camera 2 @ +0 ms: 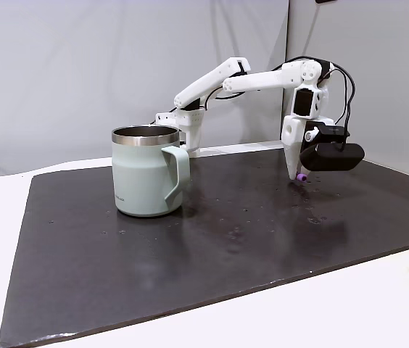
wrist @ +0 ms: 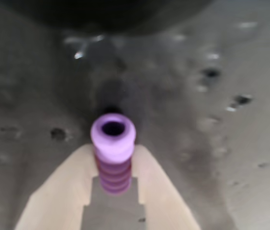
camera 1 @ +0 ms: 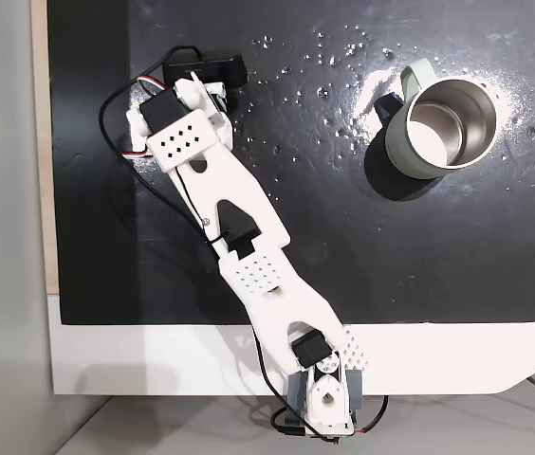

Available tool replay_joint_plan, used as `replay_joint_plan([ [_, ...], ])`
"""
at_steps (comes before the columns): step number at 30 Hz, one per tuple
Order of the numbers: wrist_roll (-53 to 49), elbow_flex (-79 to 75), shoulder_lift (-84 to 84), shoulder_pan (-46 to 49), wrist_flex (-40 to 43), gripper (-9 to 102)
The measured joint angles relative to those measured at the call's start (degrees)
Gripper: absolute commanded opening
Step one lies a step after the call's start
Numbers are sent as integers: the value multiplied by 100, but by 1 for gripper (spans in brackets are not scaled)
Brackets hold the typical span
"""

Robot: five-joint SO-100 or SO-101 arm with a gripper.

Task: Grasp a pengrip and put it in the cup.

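**Q:** Status of the claw?

**A:** My claw [wrist: 113, 184] is pinching the small light-purple ribbed tube, the pengrip [wrist: 112, 153]. In the wrist view it stands between my two pale fingers [wrist: 61, 191], open end toward the camera, ribs squeezed on both sides. In a fixed view the same purple speck [camera 2: 301, 177] shows at the tip of my claw [camera 2: 298, 174], low over the black mat [camera 2: 212, 239] and close to it; I cannot tell whether it touches the mat.

**Q:** Where is the cup?

**A:** The pale sage-green mug with the shiny steel inside [camera 2: 146, 174] stands upright on the mat, well apart from my claw. In a fixed view from above it sits toward the upper right [camera 1: 438, 123], mouth open and nothing inside, handle toward my white arm [camera 1: 234, 199], which reaches to the upper left.

**Q:** Progress?

**A:** Grasp looks done, as far as I judge. Remaining: lift, carry across the mat to the mug, hold over the wide mouth, release. So roughly the first half is in hand; the pengrip is not yet in the cup.

**Q:** Any labels or writing?

**A:** A small dark mark low on the mug's side [camera 2: 121, 196] in a fixed view, too small to read. Nothing legible on my arm, the mat or the white tabletop [camera 1: 154, 360].
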Motion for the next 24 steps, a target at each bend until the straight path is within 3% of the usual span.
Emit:
replay_joint_plan([
  [12,510,1187,2786,1090,9,0],
  [24,431,1600,5019,3059,26,0],
])
